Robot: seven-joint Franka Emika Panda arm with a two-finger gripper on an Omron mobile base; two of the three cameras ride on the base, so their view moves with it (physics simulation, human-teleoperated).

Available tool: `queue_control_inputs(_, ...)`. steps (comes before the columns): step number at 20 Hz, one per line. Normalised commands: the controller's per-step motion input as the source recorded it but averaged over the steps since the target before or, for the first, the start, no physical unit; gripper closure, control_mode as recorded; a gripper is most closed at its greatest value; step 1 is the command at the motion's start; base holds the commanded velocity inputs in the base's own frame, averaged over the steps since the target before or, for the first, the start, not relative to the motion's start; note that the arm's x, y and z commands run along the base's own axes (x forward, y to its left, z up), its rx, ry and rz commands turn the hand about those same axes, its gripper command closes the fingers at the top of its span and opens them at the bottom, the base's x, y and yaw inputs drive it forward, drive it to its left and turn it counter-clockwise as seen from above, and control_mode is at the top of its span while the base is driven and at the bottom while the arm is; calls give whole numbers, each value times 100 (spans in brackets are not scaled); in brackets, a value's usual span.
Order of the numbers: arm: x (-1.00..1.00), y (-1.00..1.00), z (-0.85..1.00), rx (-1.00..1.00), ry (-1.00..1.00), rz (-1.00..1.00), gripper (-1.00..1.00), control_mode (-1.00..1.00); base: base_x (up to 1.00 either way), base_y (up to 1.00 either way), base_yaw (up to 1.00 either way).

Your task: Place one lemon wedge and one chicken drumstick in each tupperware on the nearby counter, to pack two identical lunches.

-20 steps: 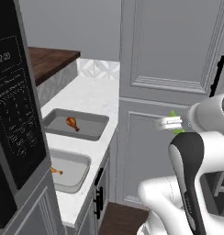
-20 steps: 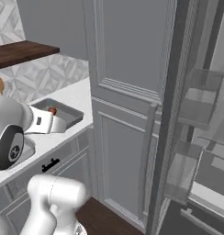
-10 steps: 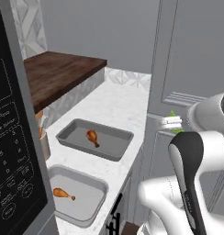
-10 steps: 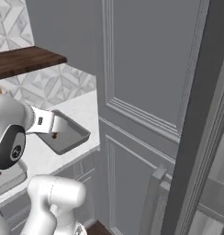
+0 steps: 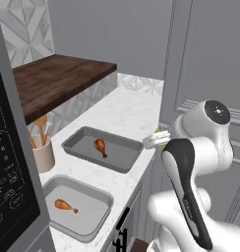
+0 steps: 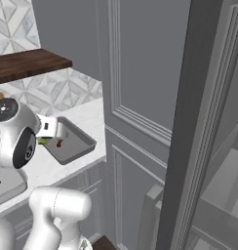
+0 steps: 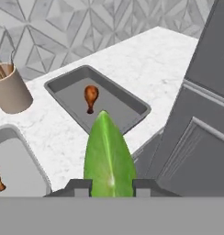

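The base has driven closer, so both trays loom larger in the base views. Each tupperware, far (image 5: 103,148) and near (image 5: 75,205), already holds a drumstick (image 5: 100,146); neither holds a wedge. The gripper (image 7: 109,186) is clamped on a green lemon wedge (image 7: 108,156), which sticks out between the jaws, off the counter (image 5: 127,113) edge, right of the far tray.

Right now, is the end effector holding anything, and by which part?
Yes. The end effector is closed on a green lemon wedge, gripped at its near end, with the pointed tip sticking out ahead.
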Motion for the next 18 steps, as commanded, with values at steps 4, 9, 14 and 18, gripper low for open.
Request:
queue_control_inputs(4,71,68,-49,0,21,6,100,-100,0,0,0)
queue_control_inputs(9,68,20,-44,1,26,5,100,-100,0,0,0)
queue_control_inputs(14,68,12,-46,0,10,3,100,-100,0,0,0)
queue_control_inputs(18,47,4,-53,-5,-3,0,100,-100,0,0,0)
